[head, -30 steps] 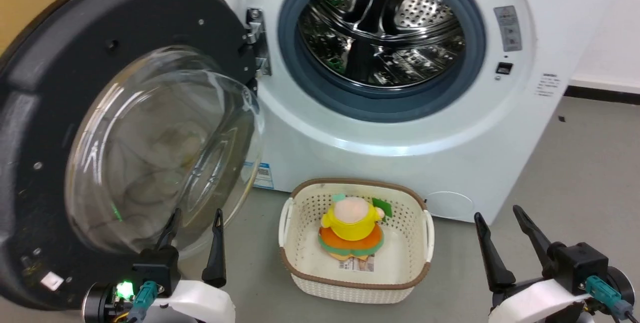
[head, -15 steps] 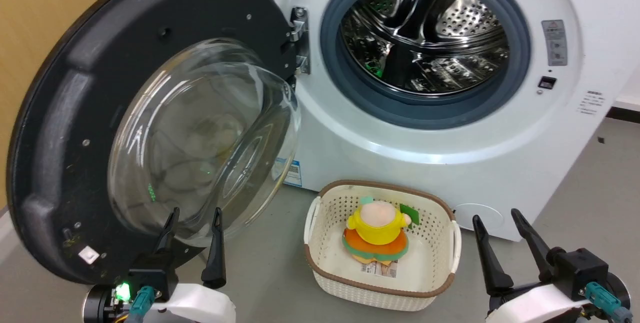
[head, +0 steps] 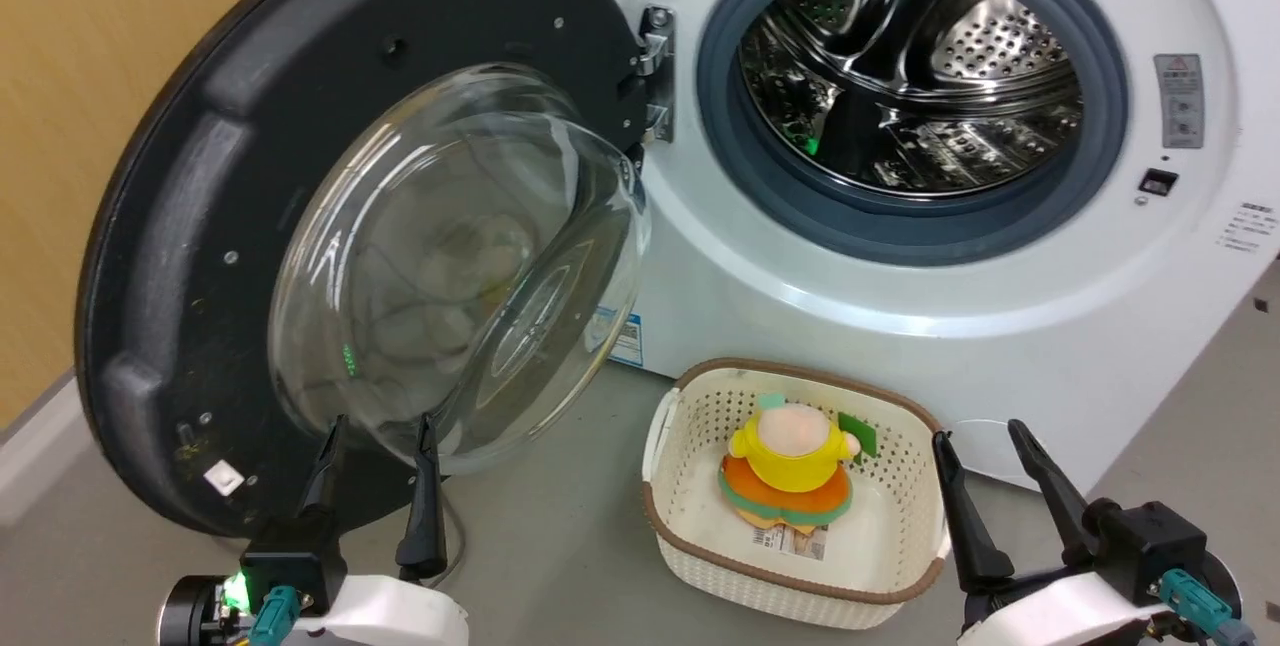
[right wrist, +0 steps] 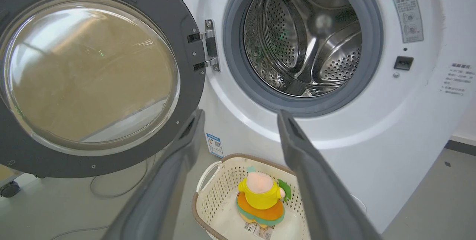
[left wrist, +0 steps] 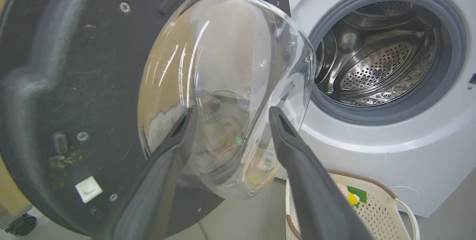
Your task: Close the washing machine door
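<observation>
Beside the porthole [head: 910, 116] of the washing machine [head: 900, 346], the washing machine door [head: 250, 106] hangs wide on its hinge [head: 655, 76], glass bowl [head: 450, 256] bulging toward the left gripper [head: 379, 421], whose fingers stand apart nearby. A push on that curved glass would likely skid off (the black rim [head: 130, 346] looks safer), and a weak one may leave it ajar. The right gripper [head: 977, 431], also apart, hovers empty by the basket [head: 760, 598]. Machine and basket sit on grey floor [head: 560, 546]; a tan wall [head: 80, 76] backs the door.
</observation>
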